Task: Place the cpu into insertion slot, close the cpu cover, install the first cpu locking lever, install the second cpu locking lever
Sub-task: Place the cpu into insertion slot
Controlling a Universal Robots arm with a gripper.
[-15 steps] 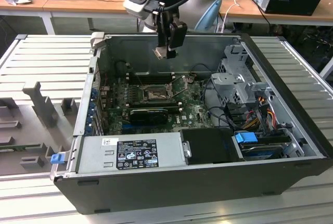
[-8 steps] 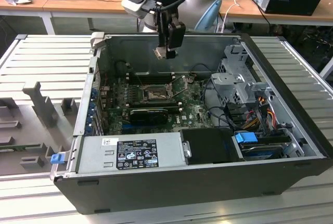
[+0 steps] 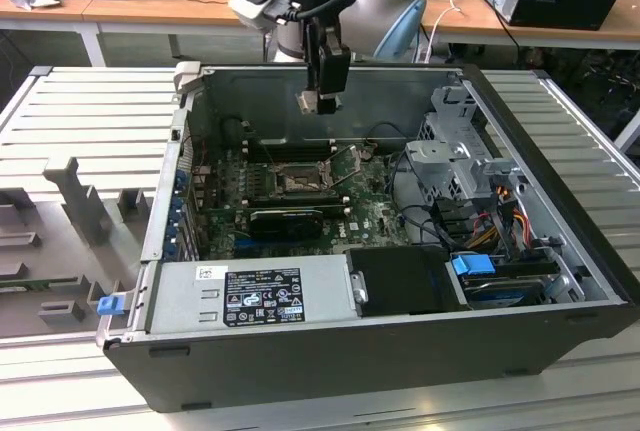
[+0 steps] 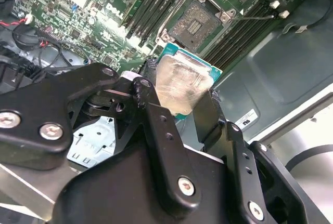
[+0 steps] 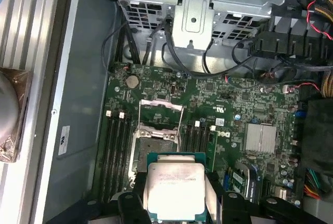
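The hand [image 3: 322, 101] is clamped on two opposite edges of the cpu [image 5: 174, 190], holding it in the air inside the open computer case [image 3: 330, 351], above the motherboard [image 5: 234, 99] and apart from the insertion slot [image 5: 156, 150], whose cpu cover [image 5: 161, 110] stands flipped open. The likely hazard is a skewed or tilted descent; an edge grip can slip, and a corner landing first would probably bend the contacts. The chip is square, with no real long axis; it lies flat with its metal top facing up, and its sides look roughly square to the slot frame.
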